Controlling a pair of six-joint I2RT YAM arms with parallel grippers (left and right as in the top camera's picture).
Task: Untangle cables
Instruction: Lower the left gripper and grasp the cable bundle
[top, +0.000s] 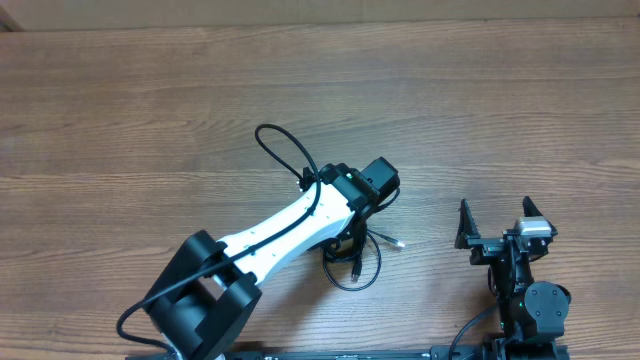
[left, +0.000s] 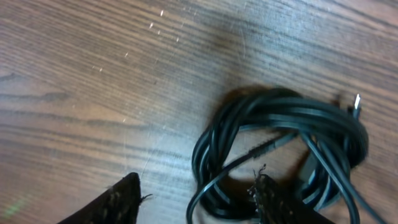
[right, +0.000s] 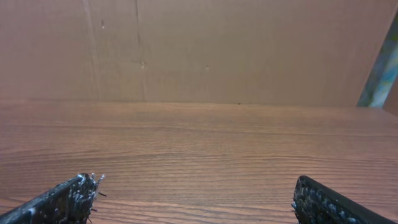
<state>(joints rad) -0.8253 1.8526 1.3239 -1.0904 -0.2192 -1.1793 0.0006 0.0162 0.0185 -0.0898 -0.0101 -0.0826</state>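
Note:
The cables (left: 280, 118) lie in one tangled black coil on the wooden table, with a silver-tipped plug (left: 357, 102) sticking out at the right. From overhead the coil (top: 354, 268) shows just below the left wrist, a white-tipped plug (top: 398, 243) poking out to its right. My left gripper (left: 196, 200) is low over the coil's left side, jaws apart. Several strands run between the fingers; the right finger (left: 268, 200) sits inside the loop and the left finger (left: 121, 202) on bare wood. My right gripper (top: 497, 222) stands wide open and apart from the cables, nothing between its fingers (right: 68, 199).
A thicker black wire (top: 283, 150) belonging to the left arm loops up behind its wrist. The right arm's base (top: 530, 305) sits at the front right edge. A brown wall (right: 199, 50) stands beyond the table's far edge.

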